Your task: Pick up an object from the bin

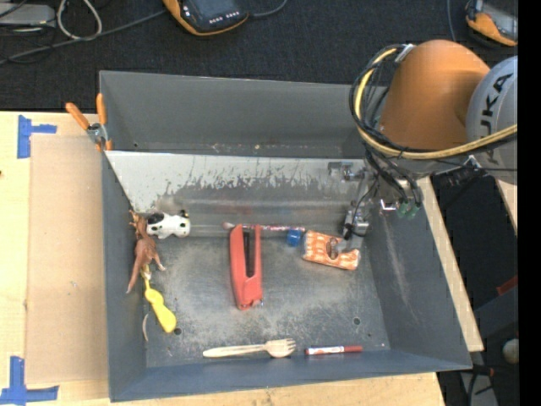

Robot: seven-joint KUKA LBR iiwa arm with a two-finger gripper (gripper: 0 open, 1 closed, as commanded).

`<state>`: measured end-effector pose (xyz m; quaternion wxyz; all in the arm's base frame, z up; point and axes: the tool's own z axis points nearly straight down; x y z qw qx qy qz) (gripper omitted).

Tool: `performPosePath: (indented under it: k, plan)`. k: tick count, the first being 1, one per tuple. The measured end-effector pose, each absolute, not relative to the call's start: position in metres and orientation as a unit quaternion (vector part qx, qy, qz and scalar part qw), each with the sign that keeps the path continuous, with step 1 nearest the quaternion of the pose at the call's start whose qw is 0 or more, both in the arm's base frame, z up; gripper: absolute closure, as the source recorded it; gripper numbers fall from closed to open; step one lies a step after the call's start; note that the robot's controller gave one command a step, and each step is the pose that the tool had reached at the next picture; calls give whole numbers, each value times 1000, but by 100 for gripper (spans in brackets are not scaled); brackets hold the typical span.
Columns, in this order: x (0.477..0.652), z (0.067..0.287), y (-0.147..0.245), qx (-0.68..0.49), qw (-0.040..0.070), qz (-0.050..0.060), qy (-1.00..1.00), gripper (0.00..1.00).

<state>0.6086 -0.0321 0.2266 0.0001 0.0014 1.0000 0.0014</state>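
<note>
My gripper (349, 228) hangs low at the right of the bin, under the arm's orange cover. Its tip is just above the upper right end of an orange packet with a white pattern (328, 255) that lies flat on the bin floor. Whether it touches the packet I cannot tell. A small blue piece (293, 238) sits just left of the packet. A red stapler (246, 267) lies lengthwise in the middle of the bin, well left of the gripper.
A black-and-white toy cow (167, 224), a brown animal figure (142, 260) and a yellow piece (161, 309) lie along the left wall. A pale plastic fork (249, 349) and a red pen (334, 350) lie by the front wall.
</note>
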Motion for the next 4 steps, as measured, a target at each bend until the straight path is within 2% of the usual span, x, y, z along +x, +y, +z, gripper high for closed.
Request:
performPosePath:
  k: [1,2,3,4]
  plan:
    - [604,159,-57,26,0,1,1000,0]
    - [595,135,-93,3,5,2,1000,0]
    - [595,92,-94,-70,3,2,998,0]
    - [597,69,-86,-25,3,2,1000,0]
